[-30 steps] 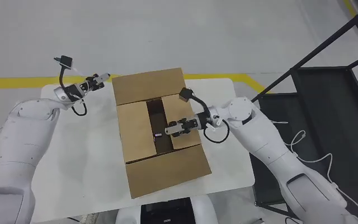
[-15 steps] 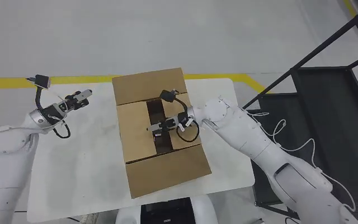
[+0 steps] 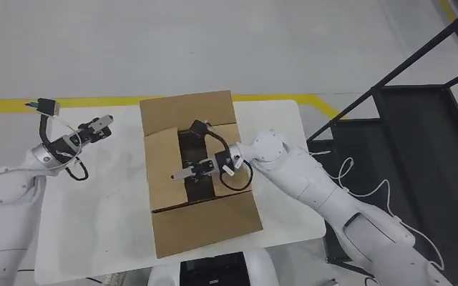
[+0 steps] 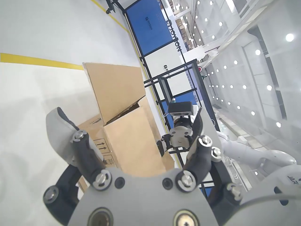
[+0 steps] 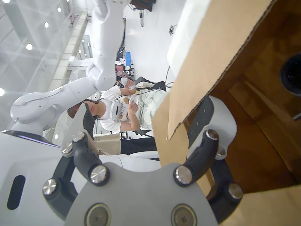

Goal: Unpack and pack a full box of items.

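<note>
A brown cardboard box [image 3: 204, 214] stands in the middle of the white table [image 3: 93, 207], its outer flaps spread and its dark inside showing. My right gripper [image 3: 179, 174] is over the opening at the left inner flap [image 3: 163, 168]. In the right wrist view that gripper [image 5: 150, 121] is open and straddles the flap's edge [image 5: 211, 36], with one finger [image 5: 211, 118] under it inside the box. A dark round item [image 5: 291, 76] lies inside. My left gripper [image 3: 106, 121] hangs open over the table's far left, away from the box [image 4: 131, 132], nothing between its fingers [image 4: 61, 123].
A black metal rack [image 3: 415, 129] stands right of the table. A yellow floor line [image 3: 71, 104] runs behind it. Bare table surface lies left of the box, under the left arm.
My right gripper moved left across the opening to the left inner flap, which now stands raised; the box slid a little left. My left arm pulled back from the box's far corner.
</note>
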Motion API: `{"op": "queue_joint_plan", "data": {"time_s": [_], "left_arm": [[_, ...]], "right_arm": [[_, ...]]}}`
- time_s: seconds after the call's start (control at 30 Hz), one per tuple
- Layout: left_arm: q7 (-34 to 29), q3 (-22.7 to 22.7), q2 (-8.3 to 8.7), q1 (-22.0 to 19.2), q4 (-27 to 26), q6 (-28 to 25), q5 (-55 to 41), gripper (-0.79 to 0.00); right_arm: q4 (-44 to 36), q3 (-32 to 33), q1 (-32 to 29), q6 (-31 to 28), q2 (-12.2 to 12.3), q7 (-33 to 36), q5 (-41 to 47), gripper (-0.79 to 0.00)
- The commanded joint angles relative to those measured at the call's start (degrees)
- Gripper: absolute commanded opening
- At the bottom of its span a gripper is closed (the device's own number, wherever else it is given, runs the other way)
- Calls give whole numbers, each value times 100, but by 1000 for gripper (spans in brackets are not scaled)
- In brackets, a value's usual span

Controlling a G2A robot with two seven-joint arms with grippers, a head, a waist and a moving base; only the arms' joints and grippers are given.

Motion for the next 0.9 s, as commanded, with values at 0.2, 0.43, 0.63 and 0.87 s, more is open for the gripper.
{"op": "queue_joint_plan", "data": {"time_s": [0.2, 0.43, 0.63, 0.87], "left_arm": [[11, -141, 0, 33, 2, -92, -189, 0], [-92, -420, 30, 137, -63, -147, -395, 0], [-325, -744, 74, 272, -194, -123, -641, 0], [-687, -872, 90, 301, -336, -84, -1055, 0]], "right_arm": [[-851, -98, -179, -52, -85, -289, -69, 0], [-902, -653, -145, 68, -338, -809, -557, 0], [-614, -992, -21, 116, -561, -1104, -898, 0], [-340, -1322, 53, 208, -784, -1190, -1254, 0]]}}
